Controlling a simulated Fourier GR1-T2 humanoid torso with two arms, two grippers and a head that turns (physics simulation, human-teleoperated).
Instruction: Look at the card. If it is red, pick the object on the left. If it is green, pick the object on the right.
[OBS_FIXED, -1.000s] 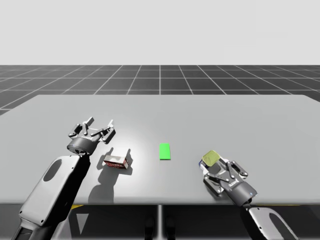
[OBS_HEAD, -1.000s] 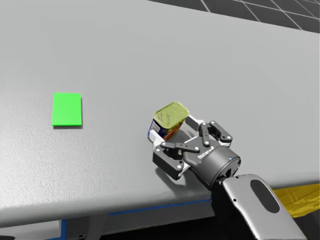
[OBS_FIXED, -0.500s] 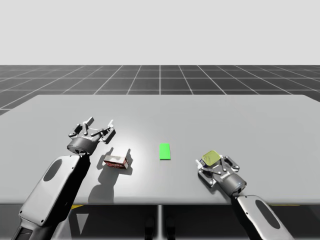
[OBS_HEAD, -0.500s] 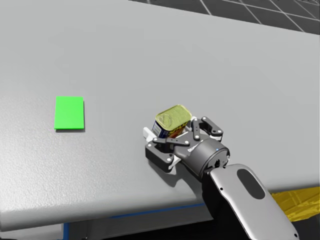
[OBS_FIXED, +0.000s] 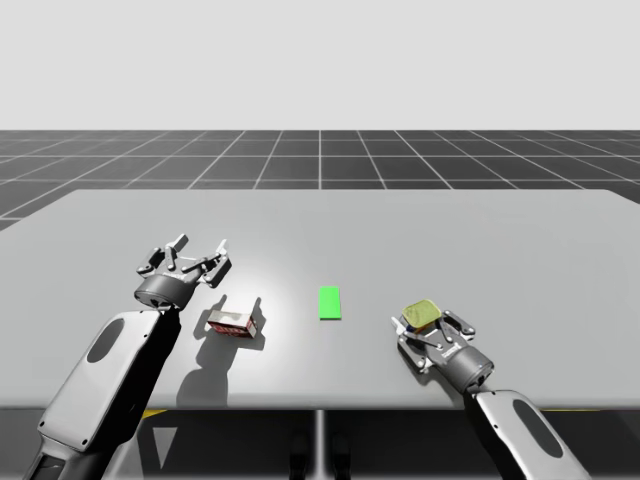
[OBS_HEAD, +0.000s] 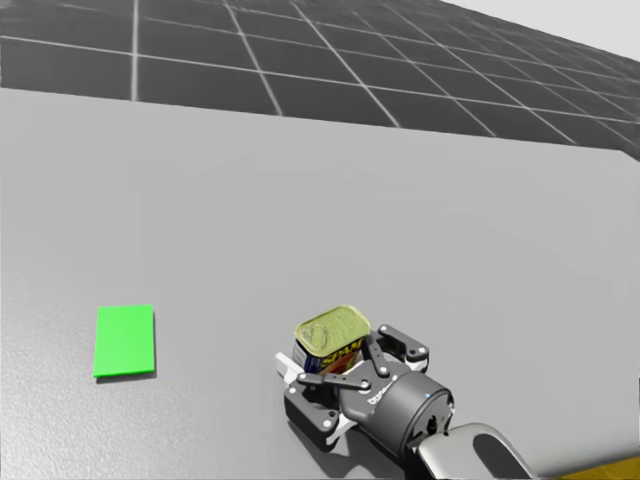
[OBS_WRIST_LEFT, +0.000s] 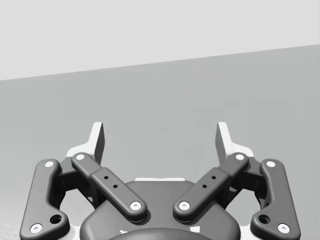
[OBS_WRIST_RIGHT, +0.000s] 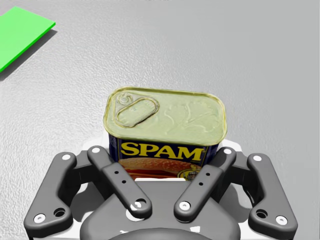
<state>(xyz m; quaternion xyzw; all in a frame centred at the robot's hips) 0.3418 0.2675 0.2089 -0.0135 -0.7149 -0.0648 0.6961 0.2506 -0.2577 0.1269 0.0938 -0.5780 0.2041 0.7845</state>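
A green card (OBS_FIXED: 329, 302) lies flat at the table's middle, and in the head view this card (OBS_HEAD: 124, 341) sits left of the can. The right-hand object is a blue rectangular can with a yellow pull-tab lid (OBS_FIXED: 421, 314), standing on the table. My right gripper (OBS_FIXED: 424, 328) is shut on that can (OBS_WRIST_RIGHT: 165, 125), one finger against each side, with the card (OBS_WRIST_RIGHT: 20, 35) off beyond it. The left-hand object, a small red box (OBS_FIXED: 232, 323), lies on the table. My left gripper (OBS_FIXED: 190, 250) hovers open just behind the box, with nothing between its fingers (OBS_WRIST_LEFT: 98, 137).
The grey table (OBS_FIXED: 450, 230) stretches wide behind the objects. Its front edge runs close under my right wrist (OBS_HEAD: 420, 415). A dark tiled floor lies beyond the far edge.
My right gripper has slid forward around the can and its fingers have come in against its sides. My head has turned upward. The left arm has not moved.
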